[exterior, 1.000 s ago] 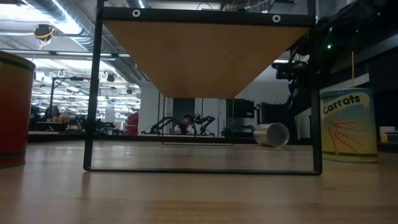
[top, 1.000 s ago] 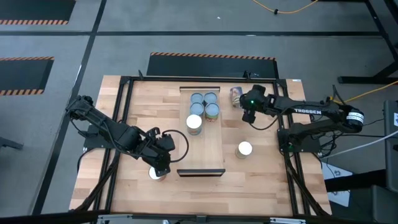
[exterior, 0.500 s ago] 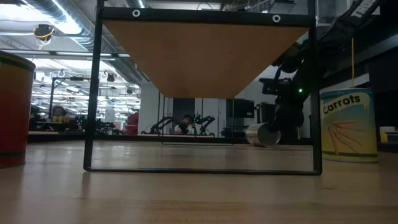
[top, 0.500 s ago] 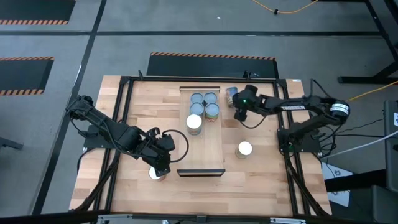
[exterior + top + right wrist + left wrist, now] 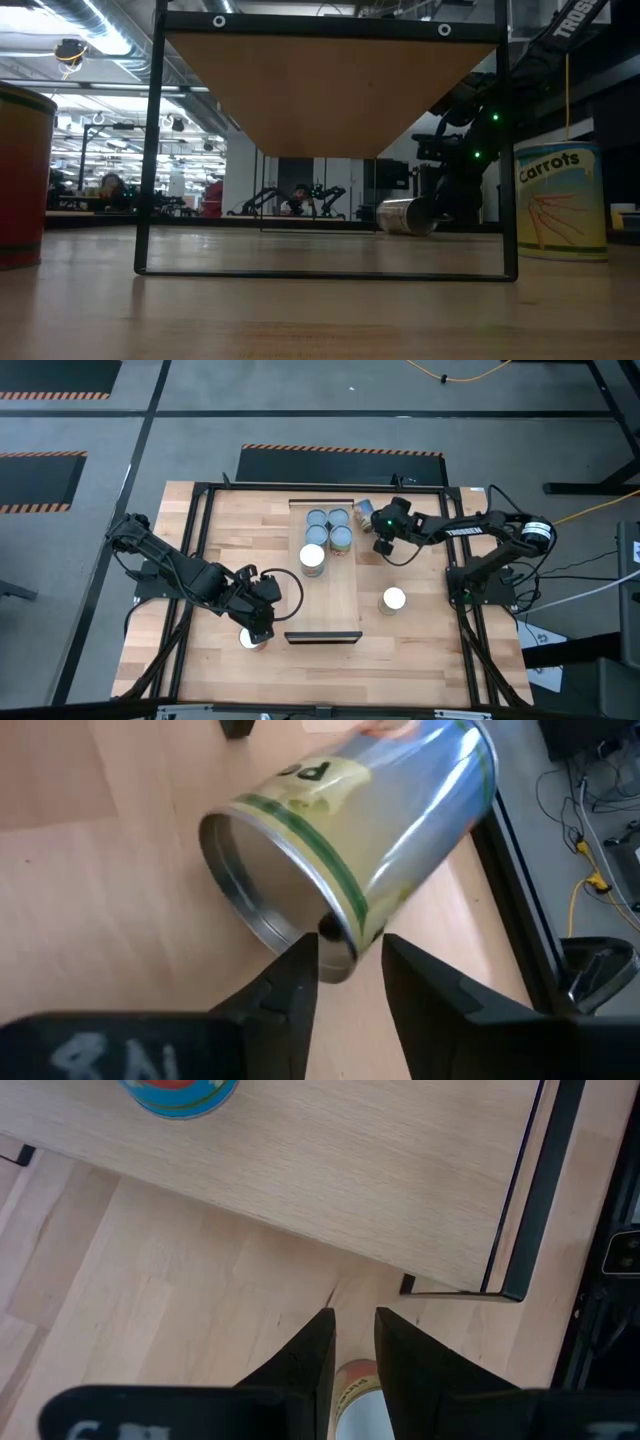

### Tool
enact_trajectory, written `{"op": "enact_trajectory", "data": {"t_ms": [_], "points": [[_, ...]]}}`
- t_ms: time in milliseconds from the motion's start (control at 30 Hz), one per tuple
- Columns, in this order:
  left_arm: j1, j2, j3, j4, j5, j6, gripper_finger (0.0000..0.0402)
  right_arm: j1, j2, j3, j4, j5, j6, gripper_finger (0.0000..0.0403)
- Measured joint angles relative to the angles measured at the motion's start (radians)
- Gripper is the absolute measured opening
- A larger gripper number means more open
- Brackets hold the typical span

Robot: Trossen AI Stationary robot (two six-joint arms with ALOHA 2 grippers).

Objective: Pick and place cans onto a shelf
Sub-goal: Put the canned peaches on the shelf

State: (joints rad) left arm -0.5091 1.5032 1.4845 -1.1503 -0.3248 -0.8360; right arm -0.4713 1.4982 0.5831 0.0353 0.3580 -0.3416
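While the green-banded silver tin can [image 5: 350,840] lay toppled beside the pale wooden shelf [image 5: 335,605], its rim was straddled by the part-spread right gripper [image 5: 347,960]; squarer alignment was needed.

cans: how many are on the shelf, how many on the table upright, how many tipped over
On the shelf: 5 cans
Upright on the table: 2, one under the left gripper, one standing free
Tipped over: 1, the fallen can at the right gripper
Total: 8
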Motion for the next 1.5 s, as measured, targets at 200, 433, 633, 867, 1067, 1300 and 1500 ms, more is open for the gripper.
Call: {"op": "enact_trajectory", "data": {"t_ms": [200, 433, 633, 867, 1067, 1300, 1500], "points": [[0.000, 0.000, 0.000, 0.000, 0.000, 0.000, 0.0066, 0.000, 0.000, 0.000, 0.000, -0.047, 0.011, 0.0115], [0.000, 0.000, 0.000, 0.003, 0.000, 0.000, 0.0066, 0.000, 0.000, 0.000, 0.000, -0.048, 0.015, 0.0093], [0.000, 0.000, 0.000, 0.003, 0.000, 0.000, 0.0066, 0.000, 0.000, 0.000, -0.001, -0.048, 0.019, 0.0087], [0.000, 0.000, 0.000, 0.004, 0.000, -0.001, 0.0066, 0.000, -0.003, 0.002, -0.013, -0.081, 0.019, 0.0086], [0.000, 0.000, 0.000, 0.010, 0.000, 0.000, 0.0066, 0.000, -0.031, 0.066, -0.129, -0.090, 0.020, 0.0086], [0.000, 0.000, 0.000, 0.011, 0.000, 0.000, 0.0066, 0.000, -0.062, 0.152, -0.217, -0.090, 0.022, 0.0087], [0.000, 0.000, 0.000, 0.011, 0.000, 0.000, 0.0066, 0.000, -0.062, 0.219, -0.318, -0.090, 0.020, 0.0087]]}}
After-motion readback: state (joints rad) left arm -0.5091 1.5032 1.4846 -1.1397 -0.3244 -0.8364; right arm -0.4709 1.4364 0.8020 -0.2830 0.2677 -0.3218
